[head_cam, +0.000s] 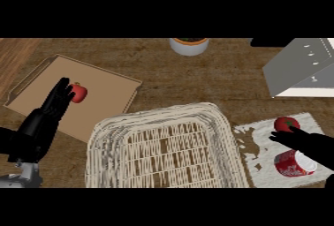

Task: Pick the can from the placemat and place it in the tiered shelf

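Observation:
A red can point(292, 165) with a white end stands upright on the white placemat point(256, 148) at the lower right. My right hand point(312, 143) hovers just over the can's far side and hides part of it; its fingers stretch leftward, open and not curled round the can. The grey and white tiered shelf point(300, 66) stands at the upper right. At the left, my left hand point(55, 103) rests open with its fingers up, over the edge of a brown tray.
A large wicker basket point(163, 150) fills the centre front, between the hands. The brown tray point(98, 112) at the left holds a red fruit point(79, 92). Another red fruit point(284, 123) sits on the placemat's far side. A white pot point(189, 45) stands at the back centre.

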Robot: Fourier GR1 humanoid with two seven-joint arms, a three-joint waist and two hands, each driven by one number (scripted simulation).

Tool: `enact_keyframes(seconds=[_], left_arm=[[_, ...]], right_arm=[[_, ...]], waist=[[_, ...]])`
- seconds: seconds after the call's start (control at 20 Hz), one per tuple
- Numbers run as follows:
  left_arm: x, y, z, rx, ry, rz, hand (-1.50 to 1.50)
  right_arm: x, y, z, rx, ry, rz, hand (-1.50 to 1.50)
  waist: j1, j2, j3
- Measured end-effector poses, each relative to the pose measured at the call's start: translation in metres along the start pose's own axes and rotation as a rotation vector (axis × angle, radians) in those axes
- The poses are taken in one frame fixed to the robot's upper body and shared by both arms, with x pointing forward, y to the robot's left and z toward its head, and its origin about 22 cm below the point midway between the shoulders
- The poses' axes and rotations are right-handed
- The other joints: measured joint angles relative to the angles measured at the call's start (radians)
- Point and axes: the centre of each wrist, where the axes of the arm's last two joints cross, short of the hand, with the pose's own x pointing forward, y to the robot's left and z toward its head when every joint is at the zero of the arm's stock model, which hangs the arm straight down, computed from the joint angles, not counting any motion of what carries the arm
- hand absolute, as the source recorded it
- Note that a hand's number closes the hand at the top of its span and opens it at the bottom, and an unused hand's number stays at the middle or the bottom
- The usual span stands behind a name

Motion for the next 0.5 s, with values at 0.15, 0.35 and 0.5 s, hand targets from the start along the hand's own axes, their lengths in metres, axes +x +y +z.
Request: enact_keyframes(seconds=[0.15, 0.35, 0.5], left_arm=[[-0.001, 0.001, 0.000, 0.010, 0.003, 0.003, 0.00], [-0.002, -0.002, -0.001, 0.006, 0.001, 0.007, 0.00], [0.002, 0.000, -0.001, 0.003, 0.003, 0.006, 0.00]], right_arm=[[-0.002, 0.004, -0.001, -0.005, -0.010, -0.001, -1.50], [-0.008, 0.009, -0.003, -0.029, -0.027, 0.005, 1.50], [-0.012, 0.014, -0.006, -0.097, -0.030, 0.024, 1.50]], waist=[[0.000, -0.001, -0.004], [0.000, -0.003, -0.008], [0.001, -0.005, -0.010]])
